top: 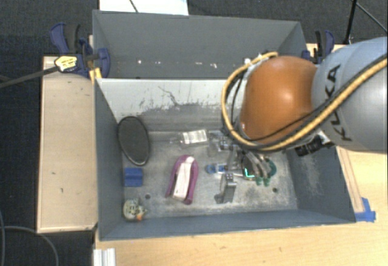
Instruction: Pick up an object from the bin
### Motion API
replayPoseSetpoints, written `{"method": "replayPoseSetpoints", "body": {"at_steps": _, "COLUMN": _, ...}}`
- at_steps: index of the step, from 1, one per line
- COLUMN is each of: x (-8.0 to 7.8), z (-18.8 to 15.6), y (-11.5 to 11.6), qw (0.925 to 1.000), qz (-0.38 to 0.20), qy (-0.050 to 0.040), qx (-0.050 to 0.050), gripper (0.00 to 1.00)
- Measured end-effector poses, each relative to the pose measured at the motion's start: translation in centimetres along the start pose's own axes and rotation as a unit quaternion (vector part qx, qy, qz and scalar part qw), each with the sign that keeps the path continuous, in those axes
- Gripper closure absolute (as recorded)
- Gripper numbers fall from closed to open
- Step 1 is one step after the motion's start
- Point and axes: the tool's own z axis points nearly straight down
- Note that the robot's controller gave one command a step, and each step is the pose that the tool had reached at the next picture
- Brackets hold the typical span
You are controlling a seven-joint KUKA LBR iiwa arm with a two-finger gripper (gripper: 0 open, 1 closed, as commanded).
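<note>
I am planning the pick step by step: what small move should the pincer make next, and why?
Probably ease slightly leftward in the view: the pincer hangs just right of a small blue piece, which lies right of the purple-and-white object.

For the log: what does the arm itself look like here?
A thick silver-grey arm with black KUKA lettering. A glossy orange domed cover sits on its wrist, with black and yellow cables looped round it. The gripper beneath is dark metal with green glints.
</note>
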Motion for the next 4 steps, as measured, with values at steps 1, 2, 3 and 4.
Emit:
{"method": "replayPoseSetpoints", "body": {"at_steps": 1, "x": -6.7, "z": 2.8, "y": 6.6, "qw": 0.9980, "qz": -0.063, "qy": -0.0049, "qx": -0.001, "gripper": 0.00}}
{"method": "replayPoseSetpoints", "body": {"at_steps": 2, "x": -5.9, "z": 13.9, "y": 5.1, "qw": 0.9887, "qz": -0.150, "qy": -0.0008, "qx": 0.000, "gripper": 0.00}}
{"method": "replayPoseSetpoints", "body": {"at_steps": 3, "x": -7.0, "z": 14.1, "y": 4.4, "qw": 0.9284, "qz": -0.371, "qy": -0.0057, "qx": 0.000, "gripper": 0.00}}
{"method": "replayPoseSetpoints", "body": {"at_steps": 4, "x": -6.3, "z": 14.3, "y": 0.1, "qw": 0.9135, "qz": -0.407, "qy": -0.0019, "qx": 0.001, "gripper": 0.00}}
